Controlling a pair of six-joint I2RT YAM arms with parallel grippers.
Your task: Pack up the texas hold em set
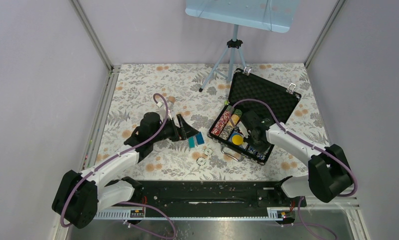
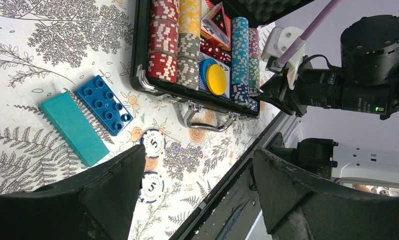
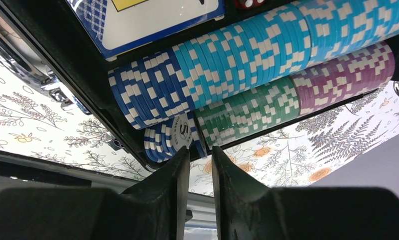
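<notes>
The black poker case (image 1: pixel 289 109) lies open on the table's right, its foam lid propped back. Rows of coloured chips (image 2: pixel 187 45) and a yellow dealer disc (image 2: pixel 216 79) fill its tray. Two loose white "5" chips (image 2: pixel 153 143) lie on the cloth in front of the case handle (image 2: pixel 202 120); they also show in the top view (image 1: pixel 204 156). My left gripper (image 2: pixel 198 152) is open and empty behind and left of them. My right gripper (image 3: pixel 200 150) hovers over the case's near right corner, jaws a narrow gap apart and empty, next to a white "5" chip (image 3: pixel 181 132) leaning among the blue chips.
A teal brick (image 2: pixel 73 128) and a blue studded brick (image 2: pixel 104 105) lie left of the loose chips. A tripod (image 1: pixel 232 50) stands at the back. The black mounting rail (image 1: pixel 212 192) runs along the near edge. Grey walls close in both sides.
</notes>
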